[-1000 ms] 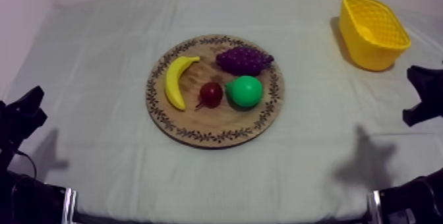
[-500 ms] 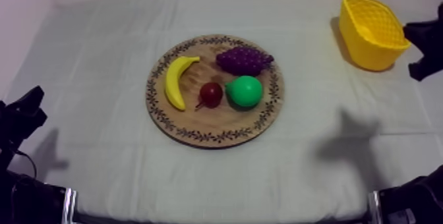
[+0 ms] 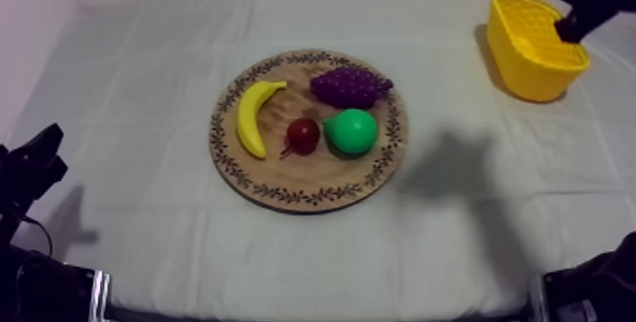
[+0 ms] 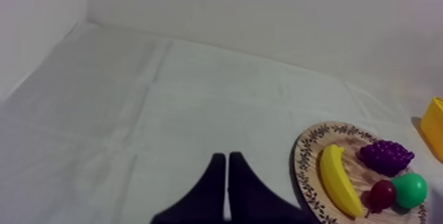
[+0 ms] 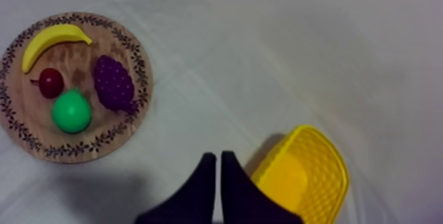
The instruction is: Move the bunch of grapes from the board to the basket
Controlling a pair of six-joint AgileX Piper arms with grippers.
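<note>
Board (image 3: 312, 182) mid-table, basket (image 3: 526, 75) far right.
On it: grapes (image 3: 350, 86) behind pear (image 3: 351, 131), banana (image 3: 252, 117) left; my right gripper (image 3: 566, 30) by basket.

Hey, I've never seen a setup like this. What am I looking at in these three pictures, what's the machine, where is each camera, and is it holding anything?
This is a robot with two arms, one at each side of a table under a pale cloth. One picture looks down from above the table. The other two come from cameras riding on each arm's wrist. Each arm ends in an end effector of two black fingers. The left end effector sits low at its side, shut on nothing. The right end effector is up near the yellow basket, also shut and empty. In the middle lies a round wooden board carrying a banana, a bunch of grapes, a small red fruit and a green pear. Nothing is held.
</note>
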